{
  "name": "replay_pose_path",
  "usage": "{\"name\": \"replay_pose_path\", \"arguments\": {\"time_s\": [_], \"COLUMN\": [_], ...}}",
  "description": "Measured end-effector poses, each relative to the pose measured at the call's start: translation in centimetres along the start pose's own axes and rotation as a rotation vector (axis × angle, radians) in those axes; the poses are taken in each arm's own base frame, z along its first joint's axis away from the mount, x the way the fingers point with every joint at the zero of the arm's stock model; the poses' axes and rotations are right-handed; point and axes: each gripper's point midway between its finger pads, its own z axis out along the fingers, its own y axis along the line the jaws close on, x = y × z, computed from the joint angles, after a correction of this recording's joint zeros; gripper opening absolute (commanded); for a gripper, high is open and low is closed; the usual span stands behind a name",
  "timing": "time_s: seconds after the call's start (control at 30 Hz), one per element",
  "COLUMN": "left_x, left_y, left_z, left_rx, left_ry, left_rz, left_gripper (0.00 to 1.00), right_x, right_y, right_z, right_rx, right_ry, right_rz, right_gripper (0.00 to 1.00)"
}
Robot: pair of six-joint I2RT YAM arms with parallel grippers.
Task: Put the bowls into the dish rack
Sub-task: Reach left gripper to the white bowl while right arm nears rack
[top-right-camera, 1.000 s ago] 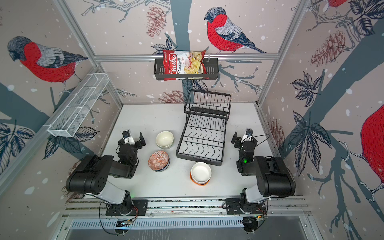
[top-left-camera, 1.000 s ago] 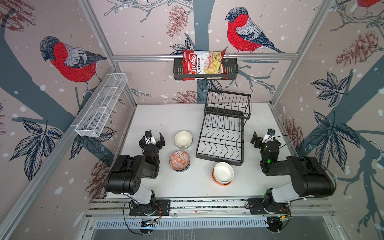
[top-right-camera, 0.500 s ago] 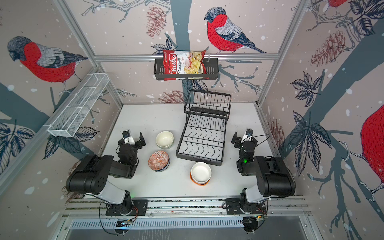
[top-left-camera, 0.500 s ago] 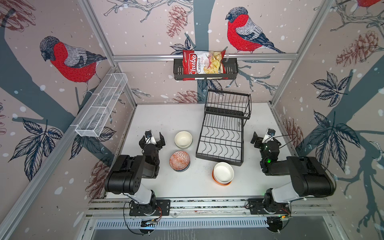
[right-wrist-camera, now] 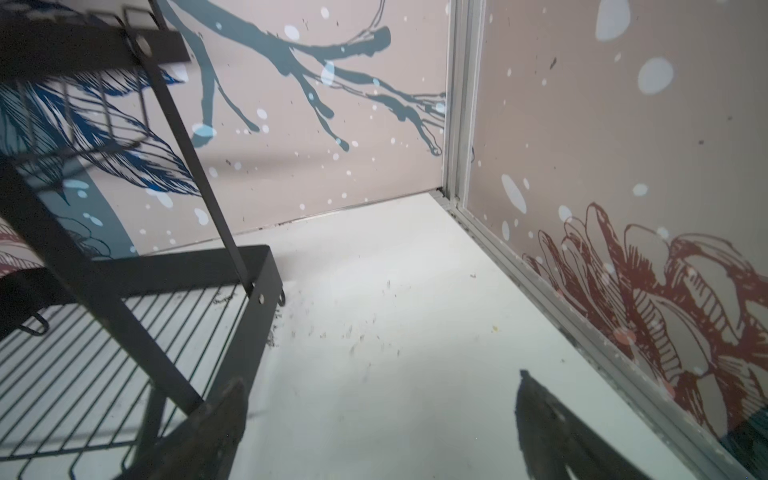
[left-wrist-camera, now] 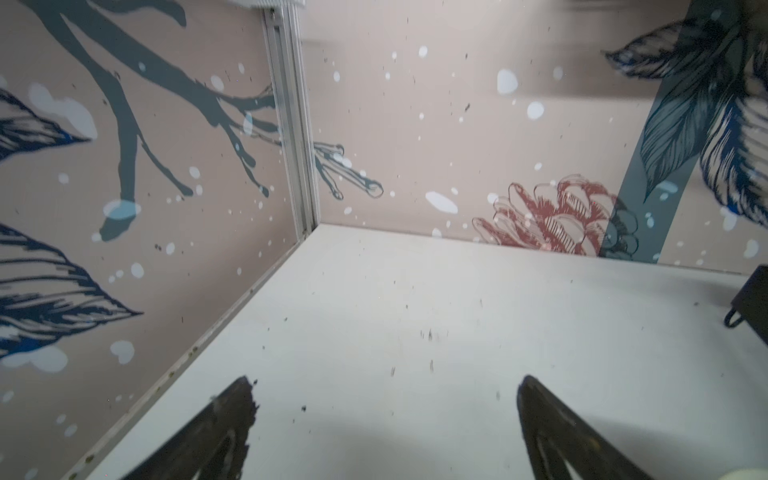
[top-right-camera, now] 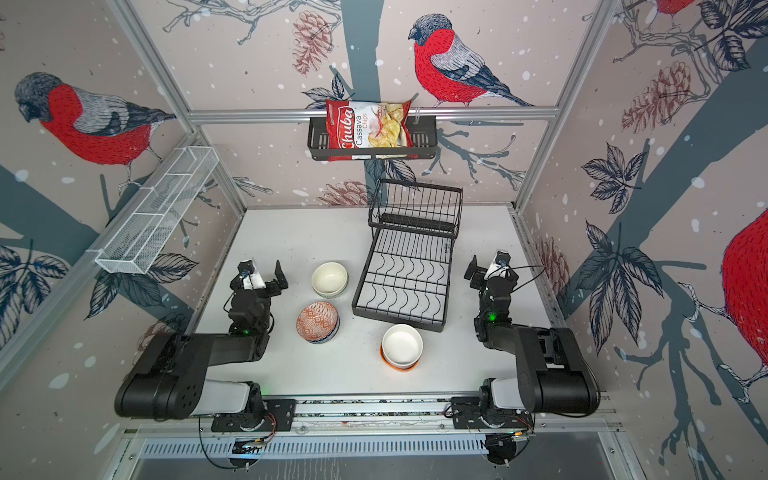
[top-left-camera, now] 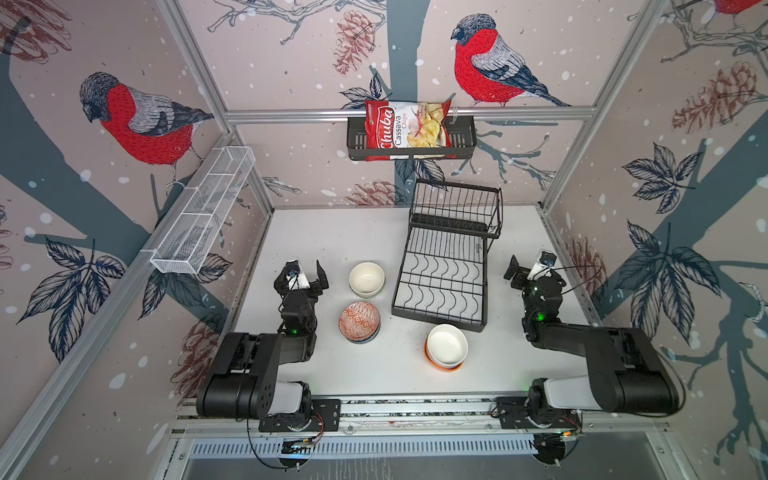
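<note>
Three low stacks of bowls stand on the white table in both top views: a cream bowl (top-left-camera: 366, 278) (top-right-camera: 329, 277), an orange-red patterned bowl (top-left-camera: 359, 321) (top-right-camera: 317, 320) on a dark one, and a white bowl (top-left-camera: 446, 344) (top-right-camera: 402, 343) on an orange one. The black wire dish rack (top-left-camera: 444, 266) (top-right-camera: 409, 266) lies behind them and holds nothing; the right wrist view shows its frame (right-wrist-camera: 257, 266). My left gripper (top-left-camera: 305, 270) (top-right-camera: 262, 270) (left-wrist-camera: 386, 386) is open left of the cream bowl. My right gripper (top-left-camera: 528, 264) (top-right-camera: 487, 262) (right-wrist-camera: 380, 380) is open, right of the rack.
A black wall basket (top-left-camera: 461, 137) with a chips bag (top-left-camera: 405, 129) hangs on the back wall. A long white mesh tray (top-left-camera: 203, 216) is fixed to the left wall. Walls close in the table on three sides. A rack corner (left-wrist-camera: 754, 299) shows in the left wrist view.
</note>
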Motion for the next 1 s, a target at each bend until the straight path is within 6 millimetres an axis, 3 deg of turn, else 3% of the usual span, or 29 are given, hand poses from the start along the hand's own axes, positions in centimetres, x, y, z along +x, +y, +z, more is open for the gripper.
{"name": "replay_pose_path", "arguments": {"time_s": [0.3, 0.43, 0.8, 1.0], "left_x": [-6.5, -7.4, -4.7, -3.8], "left_y": [-0.3, -1.7, -9.2, -14.4], "left_z": [0.9, 1.5, -0.7, -4.0], "left_rx": [-0.007, 0.051, 0.272, 0.389], "left_ry": [-0.022, 0.068, 0.398, 0.557], "left_rz": [-0.096, -0.169, -0.291, -0.270], "left_gripper": [0.97, 0.97, 0.98, 0.98], "right_x": [-4.7, -5.8, -3.1, -2.7], "right_y": [0.6, 1.1, 2.7, 4.9], "right_z": [-0.4, -0.6, -3.5, -5.6], "right_rx": [0.011, 0.003, -0.024, -0.079], "right_ry": [0.027, 0.097, 0.368, 0.470], "right_rz": [0.082, 0.131, 0.234, 0.244], "right_gripper": [1.00, 1.00, 0.99, 0.99]}}
